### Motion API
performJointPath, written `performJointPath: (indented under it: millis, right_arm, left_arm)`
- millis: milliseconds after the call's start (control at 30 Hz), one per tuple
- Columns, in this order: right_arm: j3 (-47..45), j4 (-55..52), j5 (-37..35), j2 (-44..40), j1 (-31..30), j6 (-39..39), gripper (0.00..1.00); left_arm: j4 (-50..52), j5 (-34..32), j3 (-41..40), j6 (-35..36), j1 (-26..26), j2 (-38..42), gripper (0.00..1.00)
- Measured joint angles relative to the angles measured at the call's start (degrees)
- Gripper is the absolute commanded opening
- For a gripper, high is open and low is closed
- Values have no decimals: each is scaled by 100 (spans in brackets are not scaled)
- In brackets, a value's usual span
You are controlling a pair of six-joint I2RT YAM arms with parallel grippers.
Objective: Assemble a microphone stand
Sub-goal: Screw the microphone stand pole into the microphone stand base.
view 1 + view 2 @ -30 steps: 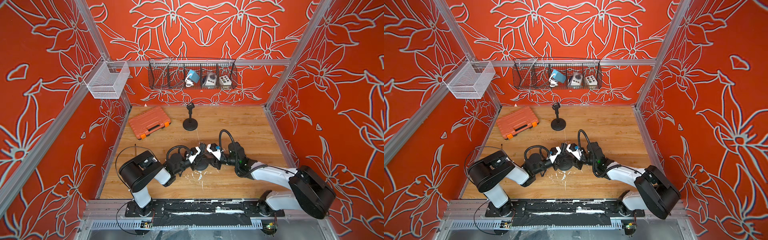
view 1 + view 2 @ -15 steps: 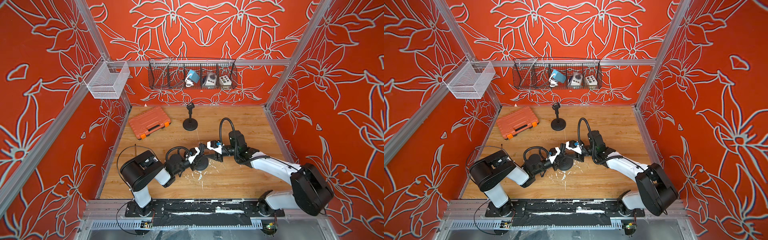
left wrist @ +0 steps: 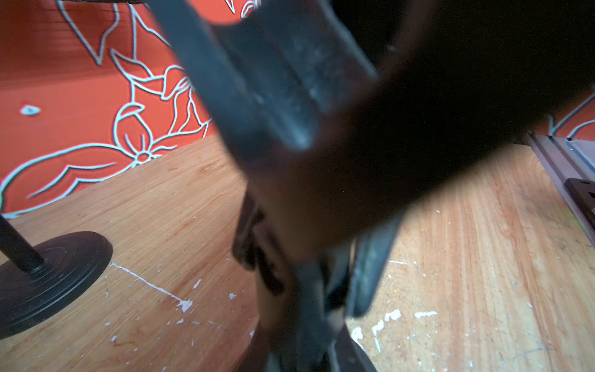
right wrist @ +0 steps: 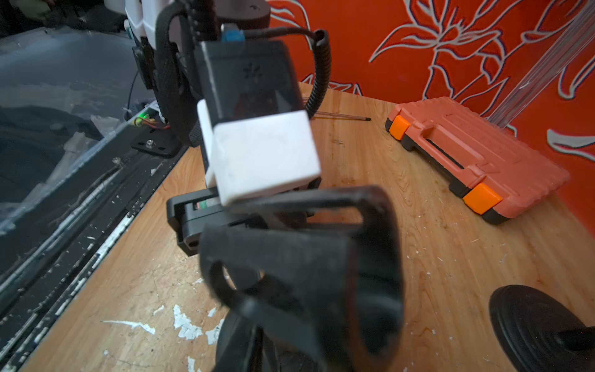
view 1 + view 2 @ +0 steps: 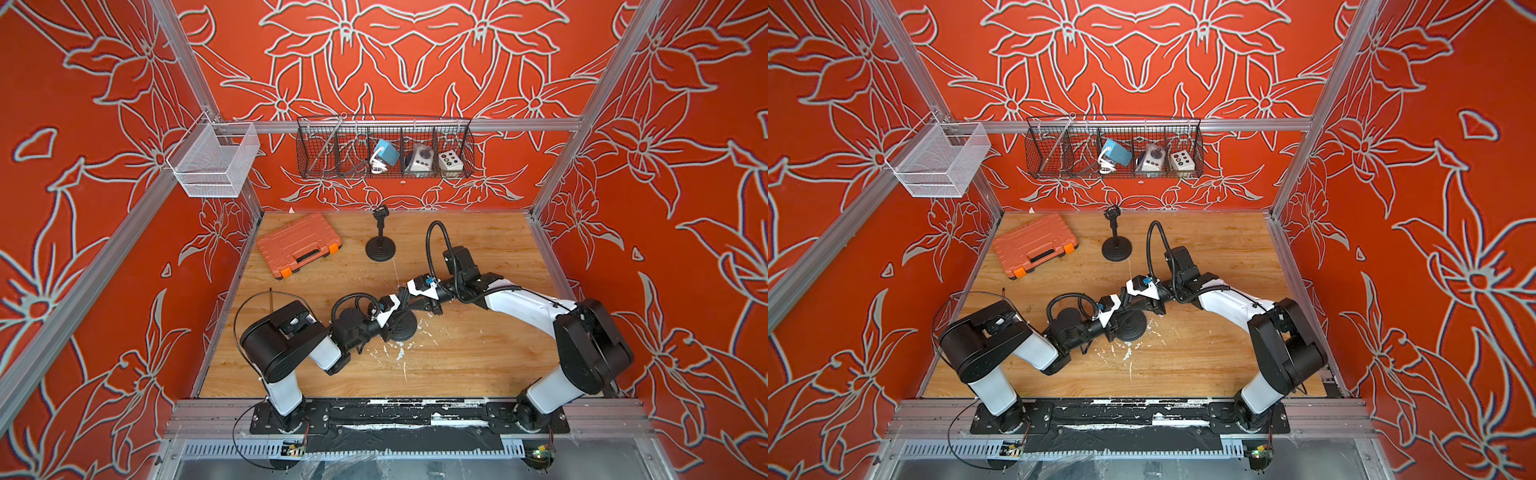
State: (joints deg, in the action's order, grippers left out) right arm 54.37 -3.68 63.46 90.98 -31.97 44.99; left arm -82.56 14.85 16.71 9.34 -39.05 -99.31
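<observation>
**Counter** (image 5: pixel 478 365): one, wood, scuffed white. Places below are given from the near round base (image 5: pixel 409 331) with a pole and clip on it, which is black and lies flat near the counter's middle.

- White mesh basket (image 5: pixel 212 162): one, on the frame rail, far behind and left of the near round base.
- Thin rod (image 5: pixel 271 299): one, flat on the counter, well to the left.
- Orange tool case (image 5: pixel 297 243): one, closed, with two orange latches, behind and left.
- Other microphone stand (image 5: pixel 380 251): one, upright with base, pole and clip, behind and apart. That makes two round bases in all.
- Black wire basket (image 5: pixel 307 145): one, on the back wall. It holds one blue block and two pale button boxes.
- Left gripper (image 5: pixel 392 318): one, at the base's left edge, jaws closed. What they pinch is hidden.
- Right gripper (image 5: pixel 403 301): one, just behind and above. Its jaws are narrowly open.

**Views.**
- Both top views show the baskets and both arms whole; neither wrist view shows the baskets.
- The left wrist view is mostly dark blur, plus the other microphone stand's foot (image 3: pixel 48 283).
- The right wrist view shows the orange tool case (image 4: pixel 467 161), the thin rod (image 4: pixel 344 116), the left arm's camera housing (image 4: pixel 264 161) and the black microphone clip.
</observation>
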Motion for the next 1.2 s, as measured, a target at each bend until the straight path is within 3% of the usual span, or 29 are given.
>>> performJointPath:
  millis: [133,267,600,733,900,1000,1200]
  right_arm:
    - [-85,232,44,13,7,-214,0]
    - [-411,896,-15,-81,-11,-719,0]
    - [-1720,3077,-1862,-824,-560,-2710,0]
    - [-2081,3676,-2806,-997,-944,-3263,0]
    - [-2398,4092,-4433,-1209,-1622,-3860,0]
    - [-2535,4317,-5359,-1257,-1998,-4194,0]
    - [-2542,4343,-6247,-1259,-2363,-4492,0]
  left_arm:
    - [-7,-2,-2,-2,2,0,8]
    - [-15,-20,-11,-20,4,0,21]
    - [129,-26,-68,-76,7,160,34]
    - [382,-72,-70,-109,7,404,33]
    - [763,-153,-70,-114,20,708,24]
    - [1012,-181,-74,-103,26,846,23]
    - [1115,-227,-74,-74,26,903,20]
